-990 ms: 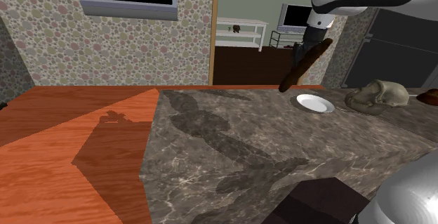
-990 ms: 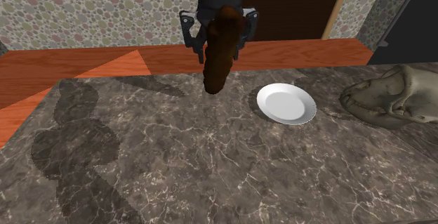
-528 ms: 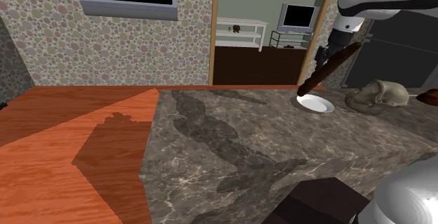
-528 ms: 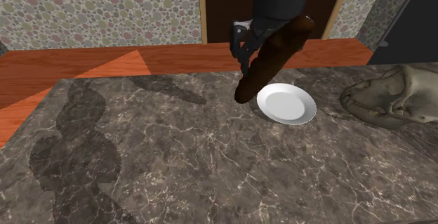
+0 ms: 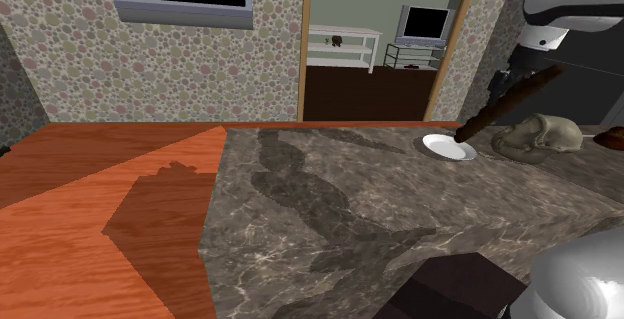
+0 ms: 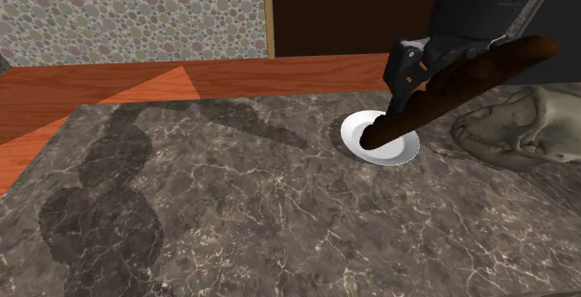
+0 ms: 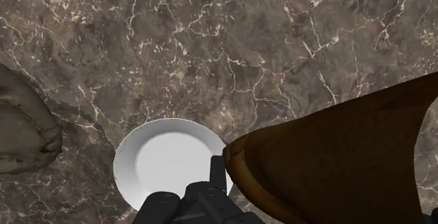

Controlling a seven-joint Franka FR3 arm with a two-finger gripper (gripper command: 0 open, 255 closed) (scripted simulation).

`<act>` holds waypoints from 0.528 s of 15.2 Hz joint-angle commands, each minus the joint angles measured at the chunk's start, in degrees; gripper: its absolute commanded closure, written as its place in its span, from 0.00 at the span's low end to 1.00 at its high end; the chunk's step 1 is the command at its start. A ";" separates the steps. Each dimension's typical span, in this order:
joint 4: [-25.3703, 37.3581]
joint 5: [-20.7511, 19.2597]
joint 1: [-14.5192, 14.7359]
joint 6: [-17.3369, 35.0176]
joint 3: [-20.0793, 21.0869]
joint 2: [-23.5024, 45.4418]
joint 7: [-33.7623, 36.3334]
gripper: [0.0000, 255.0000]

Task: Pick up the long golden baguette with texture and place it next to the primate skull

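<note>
Second exterior view is showing the gripper (image 6: 430,79) fingers pinching the dark brown baguette (image 6: 484,67) in mid-air. The loaf is tilting, its low end hanging over the white plate (image 6: 398,148), with the skull (image 6: 521,128) sitting just beside on the marble counter (image 6: 279,202). I'm judging it light and stiff but long, so it's probably levering in the pinch; gripping mid-length is looking safest.
</note>
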 commanded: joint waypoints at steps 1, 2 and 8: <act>-0.10 -0.75 -0.96 -0.39 -1.85 -0.72 -2.67 1.00; -0.04 -1.10 -1.41 -0.56 -2.82 -0.92 -4.00 1.00; 1.61 -2.82 -3.83 -1.48 -9.07 -0.83 -12.34 1.00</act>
